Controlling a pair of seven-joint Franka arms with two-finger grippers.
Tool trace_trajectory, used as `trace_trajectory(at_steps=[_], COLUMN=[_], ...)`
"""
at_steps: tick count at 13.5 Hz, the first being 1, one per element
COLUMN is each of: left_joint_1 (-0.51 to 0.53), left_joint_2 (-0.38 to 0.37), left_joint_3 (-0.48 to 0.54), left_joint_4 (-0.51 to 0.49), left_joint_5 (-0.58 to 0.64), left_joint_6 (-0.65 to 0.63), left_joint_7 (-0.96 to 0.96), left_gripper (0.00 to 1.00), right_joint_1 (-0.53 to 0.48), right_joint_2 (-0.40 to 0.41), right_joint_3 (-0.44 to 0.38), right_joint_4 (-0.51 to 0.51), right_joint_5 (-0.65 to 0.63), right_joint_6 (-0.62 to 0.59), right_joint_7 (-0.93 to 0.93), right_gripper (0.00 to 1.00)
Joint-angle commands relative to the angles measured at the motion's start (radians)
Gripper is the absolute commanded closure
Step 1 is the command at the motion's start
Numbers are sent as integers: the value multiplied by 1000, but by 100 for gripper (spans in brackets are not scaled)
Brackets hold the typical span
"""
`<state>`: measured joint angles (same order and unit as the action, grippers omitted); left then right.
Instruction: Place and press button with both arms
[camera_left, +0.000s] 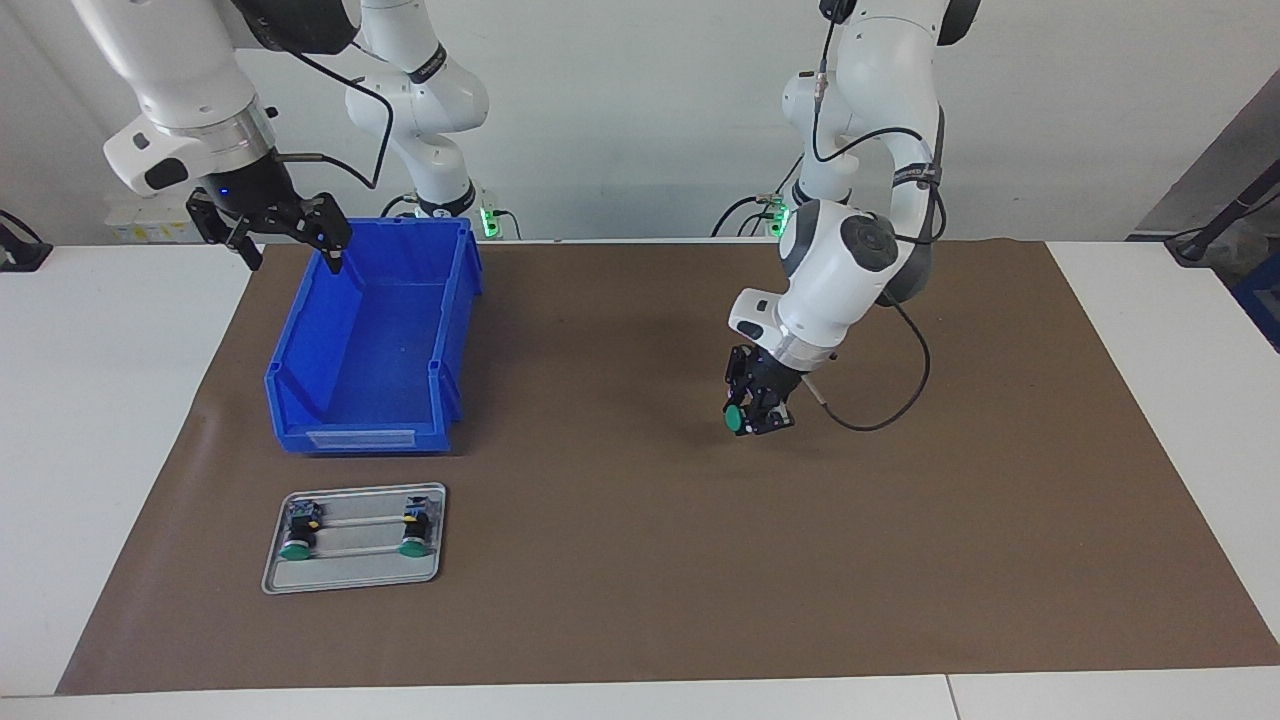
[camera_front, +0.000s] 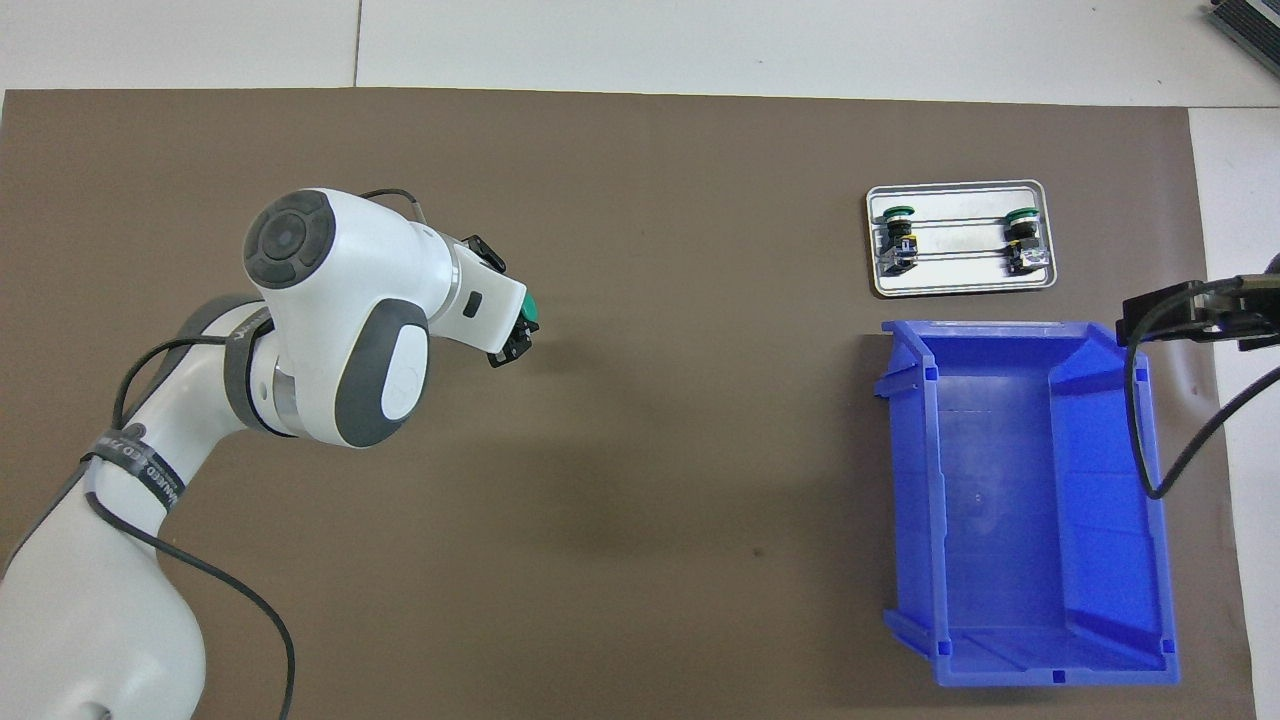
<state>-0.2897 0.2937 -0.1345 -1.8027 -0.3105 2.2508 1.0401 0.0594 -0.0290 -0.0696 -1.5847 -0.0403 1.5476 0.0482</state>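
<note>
Because the button (camera_left: 737, 418) is pinched sideways in the left gripper (camera_left: 757, 412) over the bare brown mat (camera_left: 640, 560), well apart from the blue bin (camera_left: 375, 340), it could be set down tipped. Its green cap is seen on a black body. The right gripper (camera_left: 290, 228) is held wide, waiting over the bin's rim.

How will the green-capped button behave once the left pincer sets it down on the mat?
The button in the left pincer looks rigid. Its round cap is wider than its body, so upright it probably tips; on its side it may roll in an arc.
</note>
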Motion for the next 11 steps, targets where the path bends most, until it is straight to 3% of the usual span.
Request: trace_trajectory(at_steps=[1, 5, 11], left_joint_1=[52, 164, 312], left_joint_2=[9, 4, -25], left_joint_3=[-5, -7, -8], left_joint_4=[100, 140, 108], left_joint_5=[-68, -264, -409], left_joint_6=[-127, -249, -379], left_joint_7=[17, 110, 308], left_gripper=[90, 94, 94], right_joint_1=[-10, -10, -10], right_joint_2=[-12, -12, -12], right_joint_3=[10, 10, 10], right_joint_4=[-9, -8, -9], right_joint_5=[7, 7, 7], right_joint_6=[-7, -7, -7], right_joint_7=[-16, -17, -16], right_gripper=[0, 0, 0])
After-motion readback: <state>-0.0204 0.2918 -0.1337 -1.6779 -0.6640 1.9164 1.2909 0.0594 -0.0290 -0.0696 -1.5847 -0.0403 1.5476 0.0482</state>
